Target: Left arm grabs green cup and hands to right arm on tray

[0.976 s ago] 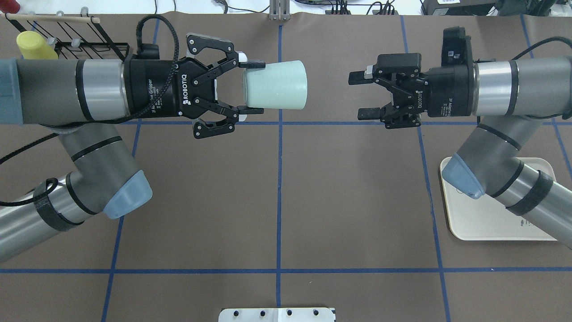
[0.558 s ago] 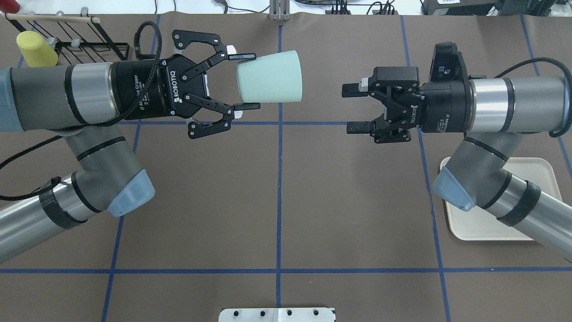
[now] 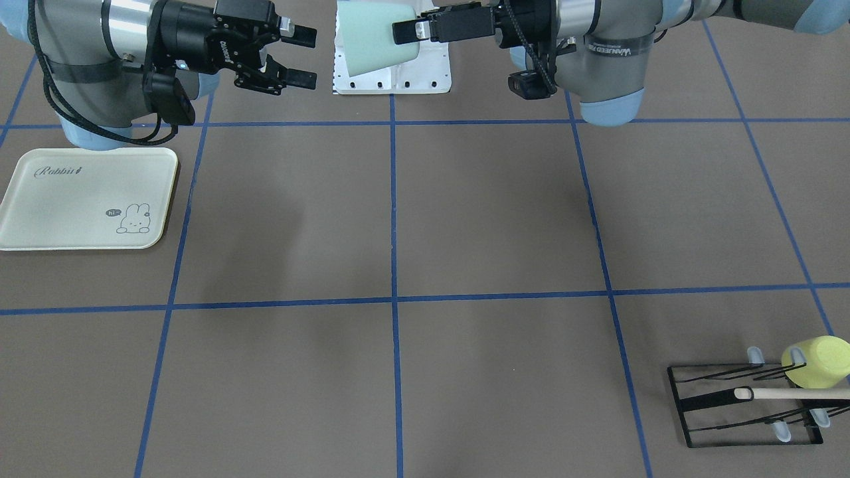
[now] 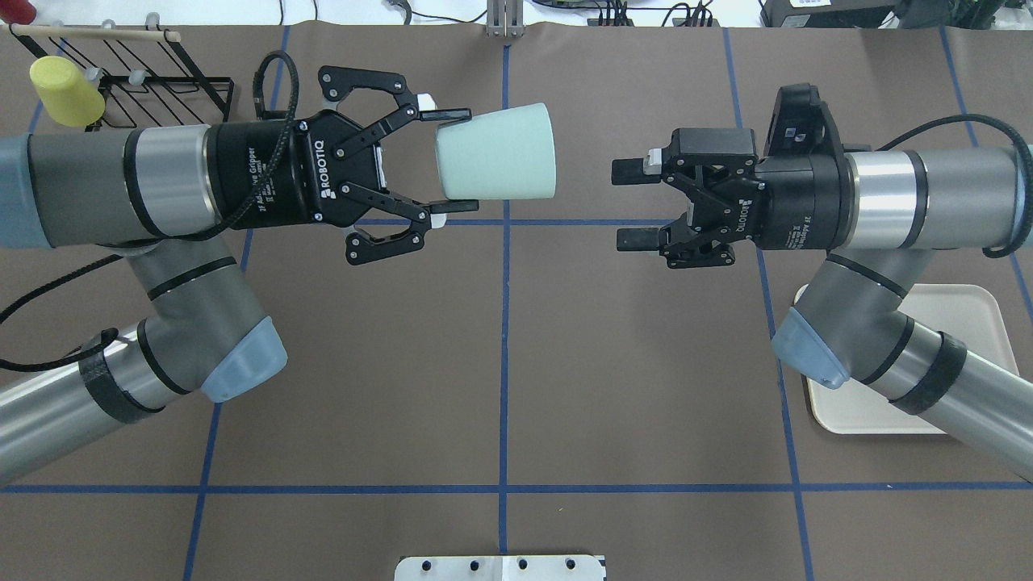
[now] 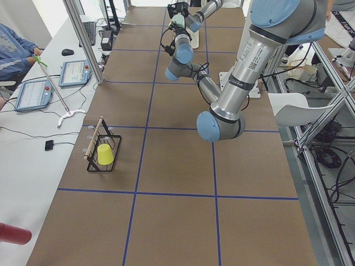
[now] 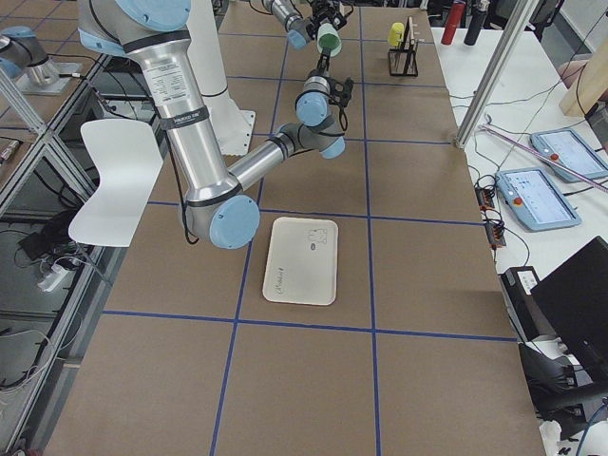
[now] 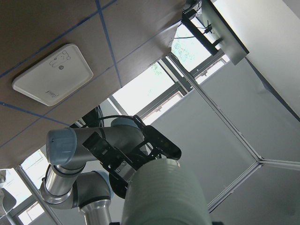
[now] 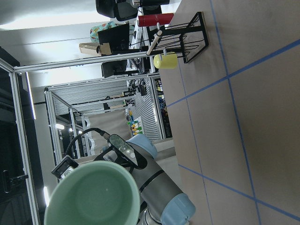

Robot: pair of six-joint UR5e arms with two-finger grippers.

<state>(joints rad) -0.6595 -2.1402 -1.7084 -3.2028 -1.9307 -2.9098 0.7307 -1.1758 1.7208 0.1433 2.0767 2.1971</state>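
- Overhead: the bench [image 4: 500, 363] is matte brown sheet gridded with blue tape.
- The left arm [image 4: 161, 181], silver-grey tube with pale blue caps, lies level, its wrist pointing to the centre.
- The left fingers [image 4: 446, 115], black linkage bars, are clamped on the narrow base end of the green cup [image 4: 500, 153], one on each side.
- The cup is smooth pale mint plastic, tapered. It is held on its side above the bench at the centre line, with its mouth towards the right arm [image 4: 912, 202].
- The right fingers [image 4: 629, 171] are spread apart around nothing, aimed at the cup and clear of it.
- The tray [image 4: 976, 315], cream with rounded corners, lies flat beneath the right elbow.
- Front-facing: the tray shows a raised rim, grey "Rabbit" script and a bunny drawing. A black wire rack [image 3: 744, 405] carries a yellow-green cup [image 3: 817, 362].
- Exterior left: both wrists meet far up the bench; finger state cannot be told here.
- Exterior right: the cup's darker green mouth faces the camera.
- Left wrist: the cup's pale outer wall fills the lower frame, with the right fingers beyond it.
- Right wrist: the round rim and glossy darker green interior sit at lower left.
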